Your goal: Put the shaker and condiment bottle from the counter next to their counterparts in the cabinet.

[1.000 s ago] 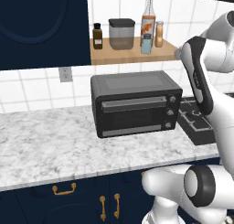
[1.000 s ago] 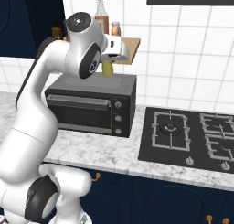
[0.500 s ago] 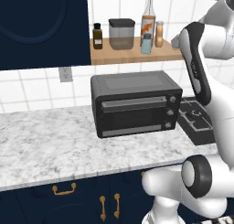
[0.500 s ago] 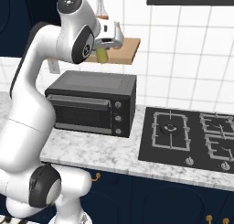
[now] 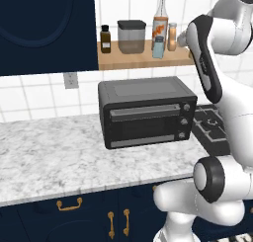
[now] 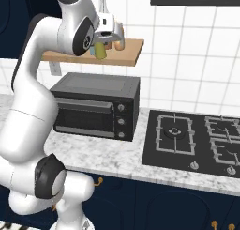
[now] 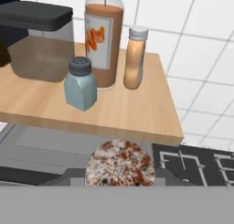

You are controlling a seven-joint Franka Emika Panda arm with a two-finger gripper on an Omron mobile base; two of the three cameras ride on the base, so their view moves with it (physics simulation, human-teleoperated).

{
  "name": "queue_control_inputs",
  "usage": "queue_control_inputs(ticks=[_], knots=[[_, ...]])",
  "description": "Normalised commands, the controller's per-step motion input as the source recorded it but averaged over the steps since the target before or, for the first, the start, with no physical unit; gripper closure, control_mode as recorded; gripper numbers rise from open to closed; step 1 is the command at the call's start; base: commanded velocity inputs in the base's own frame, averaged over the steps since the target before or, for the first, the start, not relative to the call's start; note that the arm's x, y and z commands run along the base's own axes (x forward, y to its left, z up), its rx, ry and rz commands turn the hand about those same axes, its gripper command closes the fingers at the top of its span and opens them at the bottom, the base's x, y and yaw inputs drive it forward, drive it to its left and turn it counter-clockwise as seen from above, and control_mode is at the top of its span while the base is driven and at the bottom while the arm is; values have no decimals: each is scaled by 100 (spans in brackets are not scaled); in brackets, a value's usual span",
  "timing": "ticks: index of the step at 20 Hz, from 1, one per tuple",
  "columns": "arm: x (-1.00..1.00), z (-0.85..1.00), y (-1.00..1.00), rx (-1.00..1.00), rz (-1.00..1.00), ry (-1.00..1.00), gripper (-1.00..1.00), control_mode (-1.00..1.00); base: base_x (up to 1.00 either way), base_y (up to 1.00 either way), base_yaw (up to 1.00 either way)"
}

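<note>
My gripper [image 6: 104, 40] is shut on the condiment bottle [image 6: 100, 51], a small yellow-green bottle that hangs just in front of the cabinet shelf [image 6: 127, 55] at its board height. In the hand view the round speckled end of the held bottle [image 7: 119, 166] sits low, in front of the shelf edge [image 7: 137, 115]. On the shelf stand the pale blue shaker [image 7: 81, 83], the tall clear orange-labelled bottle [image 7: 103, 40] and, close to its right, the tan shaker [image 7: 135, 58]. From the left base view the same three, blue shaker [image 5: 158, 47], tall bottle [image 5: 160, 19], tan shaker [image 5: 172, 37], stand beside my forearm.
A clear container with a dark lid [image 5: 131, 37] and a dark brown bottle [image 5: 105, 38] fill the shelf's left part. Under the shelf sits the black toaster oven [image 5: 146, 112] on the marble counter [image 5: 49, 152]. The stove [image 6: 197, 140] is to the right, navy doors [image 5: 44, 28] to the left.
The arm has lifted the yellow-green bottle from above the toaster oven up to shelf height and closer to the shelf. The things on the shelf have not moved.
</note>
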Motion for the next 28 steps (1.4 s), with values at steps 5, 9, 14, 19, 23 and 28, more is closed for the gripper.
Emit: queue_control_inputs(ticks=[5, 9, 14, 19, 23, 28], knots=[[32, -11, 27, -1, 5, 0, 100, -100, 0, 0, 0], [30, -26, 23, -4, 4, 0, 100, -100, 0, 0, 0], [30, -27, 4, -4, 3, 0, 100, -100, 0, 0, 0], [44, -7, 0, -2, 5, 0, 100, -100, 0, 0, 0], [50, 0, 0, 0, 8, 0, 100, -100, 0, 0, 0], [51, 0, -1, 0, 8, 0, 100, -100, 0, 0, 0]])
